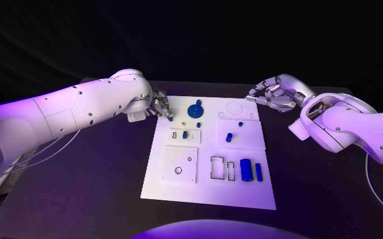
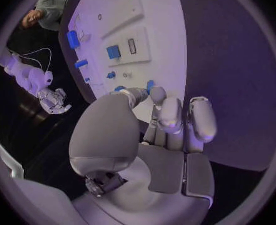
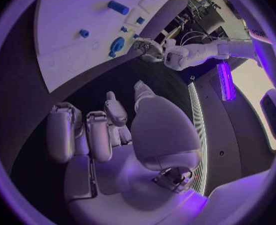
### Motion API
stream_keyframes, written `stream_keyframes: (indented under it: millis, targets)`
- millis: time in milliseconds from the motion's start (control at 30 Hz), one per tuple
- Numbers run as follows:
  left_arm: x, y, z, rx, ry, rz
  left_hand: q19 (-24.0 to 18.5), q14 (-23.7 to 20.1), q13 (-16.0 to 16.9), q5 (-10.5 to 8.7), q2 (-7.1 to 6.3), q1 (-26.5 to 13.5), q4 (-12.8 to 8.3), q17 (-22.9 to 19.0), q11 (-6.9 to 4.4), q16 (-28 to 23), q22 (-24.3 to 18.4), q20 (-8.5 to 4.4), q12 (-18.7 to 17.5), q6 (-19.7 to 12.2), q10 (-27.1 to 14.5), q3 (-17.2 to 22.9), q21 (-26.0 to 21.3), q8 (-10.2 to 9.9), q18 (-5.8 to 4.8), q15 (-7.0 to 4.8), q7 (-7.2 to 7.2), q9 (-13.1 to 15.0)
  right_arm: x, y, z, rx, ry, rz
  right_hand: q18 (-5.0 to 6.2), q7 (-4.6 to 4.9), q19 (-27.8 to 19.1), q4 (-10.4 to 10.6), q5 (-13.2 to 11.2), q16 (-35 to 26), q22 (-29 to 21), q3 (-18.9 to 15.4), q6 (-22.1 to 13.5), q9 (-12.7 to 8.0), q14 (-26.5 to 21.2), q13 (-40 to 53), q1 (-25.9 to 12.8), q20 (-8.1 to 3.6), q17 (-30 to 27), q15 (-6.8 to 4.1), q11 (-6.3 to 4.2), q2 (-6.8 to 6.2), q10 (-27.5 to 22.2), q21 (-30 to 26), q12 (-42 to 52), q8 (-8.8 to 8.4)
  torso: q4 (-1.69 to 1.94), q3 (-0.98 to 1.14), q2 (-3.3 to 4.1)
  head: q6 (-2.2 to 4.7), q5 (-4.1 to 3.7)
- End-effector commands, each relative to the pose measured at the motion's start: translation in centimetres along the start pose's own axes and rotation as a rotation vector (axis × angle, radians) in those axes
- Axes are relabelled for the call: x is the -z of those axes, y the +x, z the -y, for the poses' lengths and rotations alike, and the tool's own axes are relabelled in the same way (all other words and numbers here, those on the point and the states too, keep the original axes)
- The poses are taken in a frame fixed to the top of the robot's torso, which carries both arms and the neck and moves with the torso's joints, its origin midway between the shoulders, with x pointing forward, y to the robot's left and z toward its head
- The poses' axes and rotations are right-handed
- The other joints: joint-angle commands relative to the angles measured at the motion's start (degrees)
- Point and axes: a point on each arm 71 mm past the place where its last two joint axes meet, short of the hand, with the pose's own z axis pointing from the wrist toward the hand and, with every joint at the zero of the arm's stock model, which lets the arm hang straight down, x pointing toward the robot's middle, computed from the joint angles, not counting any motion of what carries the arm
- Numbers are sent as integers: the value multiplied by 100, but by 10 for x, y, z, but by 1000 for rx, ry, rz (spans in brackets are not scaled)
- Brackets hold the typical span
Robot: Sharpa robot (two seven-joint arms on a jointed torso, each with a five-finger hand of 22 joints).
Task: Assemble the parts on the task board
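Note:
The white task board (image 1: 209, 189) lies in the middle of the black table. A blue geared part (image 1: 195, 109) stands near its far edge, with small blue parts (image 1: 229, 137) further in and two blue cylinders (image 1: 246, 170) near the front right. My left hand (image 1: 158, 107) is at the board's far left corner. Its thumb and a fingertip pinch a small blue part (image 2: 150, 84) over the board's edge (image 2: 169, 40). My right hand (image 1: 271, 96) hovers beyond the far right corner, fingers loosely apart and holding nothing. The right wrist view shows its bare palm (image 3: 106, 135).
Recessed pockets and slots (image 1: 217, 167) mark the board's front half, and a square plate with a hole (image 1: 180, 164) sits at its front left. Bare black table (image 1: 96, 195) lies on both sides of the board.

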Motion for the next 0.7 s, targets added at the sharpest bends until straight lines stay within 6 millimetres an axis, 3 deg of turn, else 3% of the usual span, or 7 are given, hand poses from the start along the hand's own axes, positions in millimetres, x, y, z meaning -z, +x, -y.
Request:
stream_keyframes:
  millis: [33, 167, 700]
  targets:
    - [4, 1, 0, 58, 23, 7, 32, 4, 8, 38, -65, -21, -537, 7, 3, -21, 6, 2, 29, 12, 55, 587, 0, 117, -13, -4, -56, 133, 0, 0, 0, 4, -5, 1, 70, 3, -49, -6, 13, -37, 649, -41, -44, -6, 322, -4, 1, -3, 349, -37, -1, 42, -37, -29, -36, 33, 8, 4, -2, -4, -5]
    - [12, 2, -4, 89, 37, 11, 62, 6, 45, 44, -109, -61, -559, 11, -5, -18, 50, -3, 64, 24, 94, 676, 22, 148, -22, -11, -65, 143, 1, 0, 0, 3, -4, 2, 71, 3, -50, -6, 17, -37, 648, -44, -45, -6, 321, -4, 2, -3, 348, -37, -1, 45, -37, -31, -36, 34, 17, 10, -10, -13, 2]
    - [37, 24, -3, 89, 103, 61, 147, 10, 128, 48, -264, -212, -648, 16, -36, -15, 180, -28, 148, 75, 205, 1020, 90, 243, -47, -37, -96, 164, 1, -1, 1, 2, -2, 2, 69, 3, -45, -4, 21, -37, 653, -49, -45, -7, 322, -10, 2, -3, 350, -37, 0, 49, -41, -25, -41, 35, 7, 2, -4, -12, 77]
